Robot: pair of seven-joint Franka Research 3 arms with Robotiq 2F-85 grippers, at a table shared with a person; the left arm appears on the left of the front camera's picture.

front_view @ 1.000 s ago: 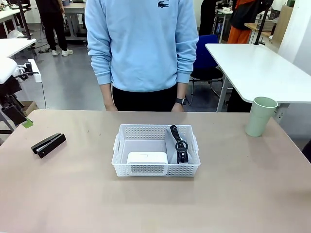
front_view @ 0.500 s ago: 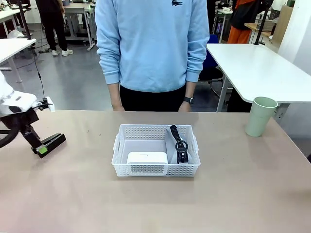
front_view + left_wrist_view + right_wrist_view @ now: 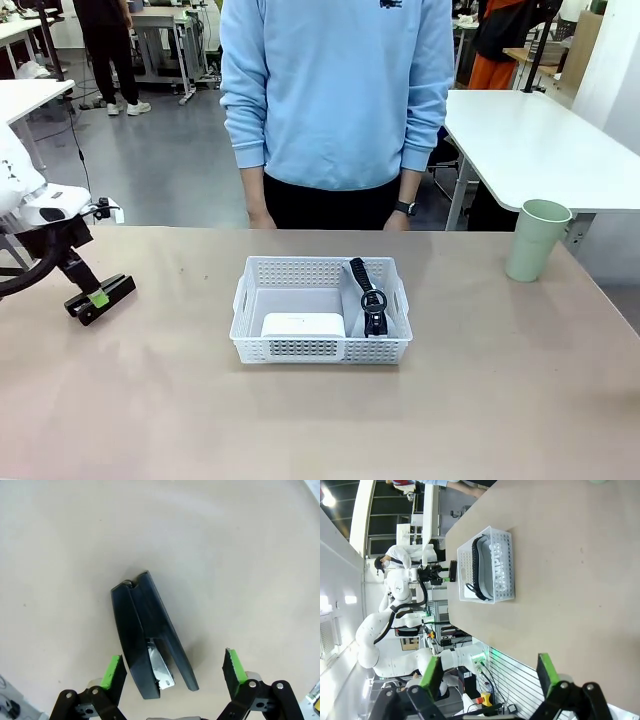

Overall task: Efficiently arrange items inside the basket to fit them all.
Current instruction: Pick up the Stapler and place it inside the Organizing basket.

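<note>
Stapler [image 3: 150, 640] | lies on the desk's [image 3: 320, 420] left part, well apart from the basket [image 3: 320, 263] | my left claw [image 3: 174, 666], open, straddles its near end, long axis running between the pads [image 3: 114, 669] | right claw [image 3: 490, 672] open, farther.

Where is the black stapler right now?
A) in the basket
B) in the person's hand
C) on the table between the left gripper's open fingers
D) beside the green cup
C: the black stapler lies on the table between the open left gripper's green pads, well left of the basket.
</note>
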